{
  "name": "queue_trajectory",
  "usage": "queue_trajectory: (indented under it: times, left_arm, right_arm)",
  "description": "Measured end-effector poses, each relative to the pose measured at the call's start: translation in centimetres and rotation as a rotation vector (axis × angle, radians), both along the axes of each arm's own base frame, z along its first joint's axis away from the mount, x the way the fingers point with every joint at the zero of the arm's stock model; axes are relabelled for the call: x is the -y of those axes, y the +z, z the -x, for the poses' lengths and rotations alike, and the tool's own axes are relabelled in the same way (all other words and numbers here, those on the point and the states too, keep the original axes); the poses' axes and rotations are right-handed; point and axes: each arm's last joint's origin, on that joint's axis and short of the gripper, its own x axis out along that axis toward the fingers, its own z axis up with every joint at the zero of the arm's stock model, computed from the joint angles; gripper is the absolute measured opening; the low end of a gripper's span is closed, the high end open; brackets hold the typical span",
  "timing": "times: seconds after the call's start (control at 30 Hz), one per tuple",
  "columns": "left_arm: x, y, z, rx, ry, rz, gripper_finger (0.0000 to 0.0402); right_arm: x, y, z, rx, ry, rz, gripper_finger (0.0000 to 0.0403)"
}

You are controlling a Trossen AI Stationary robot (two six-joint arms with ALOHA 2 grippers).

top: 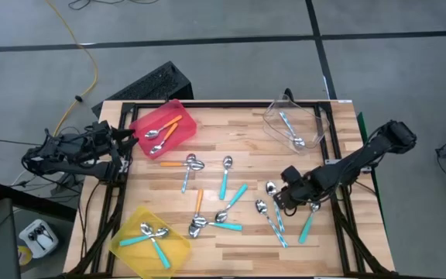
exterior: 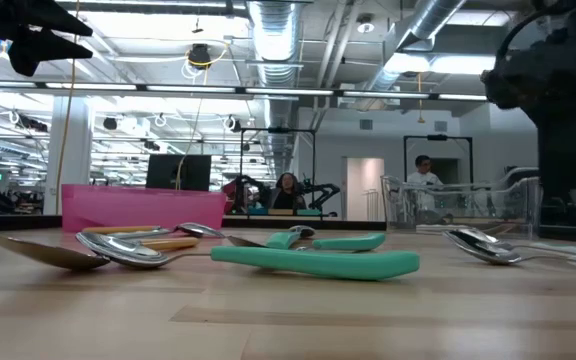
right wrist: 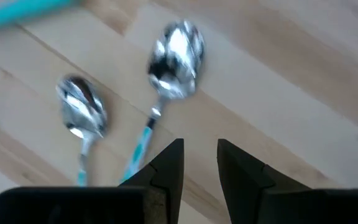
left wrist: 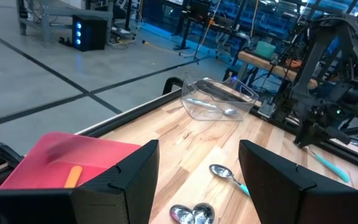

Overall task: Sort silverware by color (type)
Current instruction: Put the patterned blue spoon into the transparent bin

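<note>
the right gripper (top: 285,199) is hovering low over the right part of the wooden worktop (top: 246,155), above two light blue handled spoons (top: 272,213). in the right wrist view its fingers (right wrist: 166,163) are standing slightly apart with a narrow gap, and nothing is sitting between them; the handle of one spoon (right wrist: 169,68) is passing just beside one fingertip, though whether it is touching is hard to tell. a teal handled spoon (top: 309,223) is lying just to the right of that pair.

the left gripper (top: 122,139) is waiting at the left edge of the worktop, beside the red bin (top: 163,128), with its fingers (left wrist: 135,180) half open and empty.

the red bin is holding orange handled spoons (top: 163,129). the yellow bin (top: 150,241) at the near left corner is holding teal handled spoons (top: 150,235). the clear bin (top: 297,125) at the far right is holding one light blue handled spoon (top: 290,129). the remaining spoons (top: 211,194), in teal, orange and light blue, are lying scattered across the middle of the worktop.
</note>
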Motion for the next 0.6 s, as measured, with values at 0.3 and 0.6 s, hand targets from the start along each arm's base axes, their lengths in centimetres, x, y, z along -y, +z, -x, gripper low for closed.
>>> queue_trajectory:
  times: [0.3, 0.6]
  left_arm:
    - [0.0, 0.0, 0.0, 0.0, 0.0, 0.0, 0.0205]
    - [0.0, 0.0, 0.0, 0.001, 0.008, 0.006, 0.0205]
  right_arm:
    - [-0.7, -2.3, -1.4, -0.081, 0.12, 0.005, 0.0139]
    - [-0.5, -2.2, -2.1, -0.019, 0.09, -0.032, 0.0223]
